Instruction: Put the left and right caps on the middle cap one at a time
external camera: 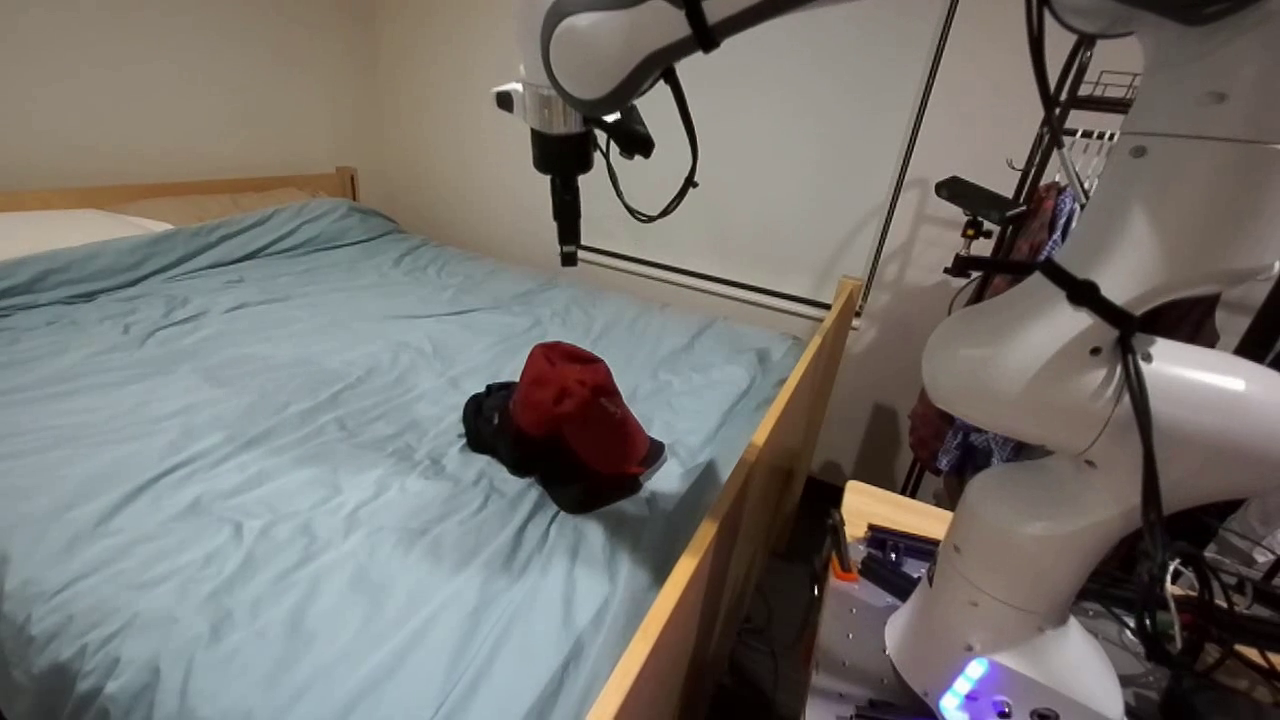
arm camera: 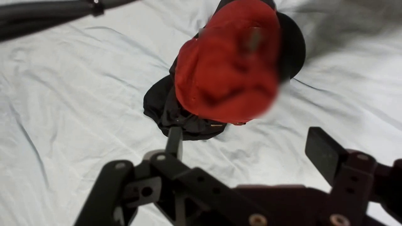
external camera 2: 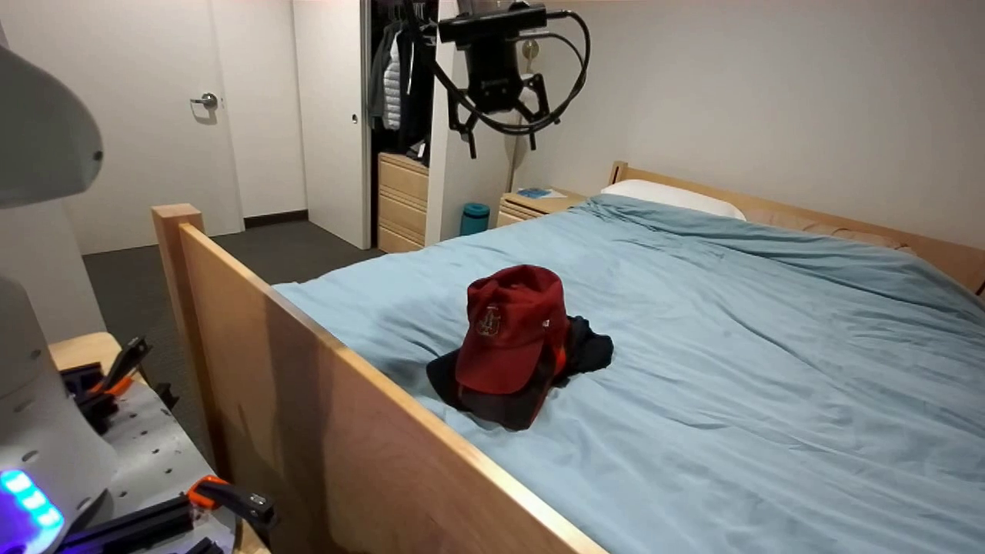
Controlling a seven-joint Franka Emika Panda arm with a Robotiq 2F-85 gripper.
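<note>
Red cap (external camera 2: 514,331) over black cap (external camera 2: 592,350) near footboard (external camera 2: 331,415); sheet (external camera 2: 739,377) all around.

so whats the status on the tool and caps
Tool open, empty, hanging over the bed. Red cap on top, black cap showing beneath. Nothing seen between tool and caps.

In an exterior view, clothes (external camera 2: 392,81) are hung above wooden drawers (external camera 2: 402,192), to the right of a white door (external camera 2: 146,123) fitted with a lever handle (external camera 2: 208,101). A teal cylinder (external camera 2: 474,221) is seen near a bedside cabinet (external camera 2: 531,205). A white pillow (external camera 2: 673,196) is backed by a wooden headboard (external camera 2: 950,259).
</note>
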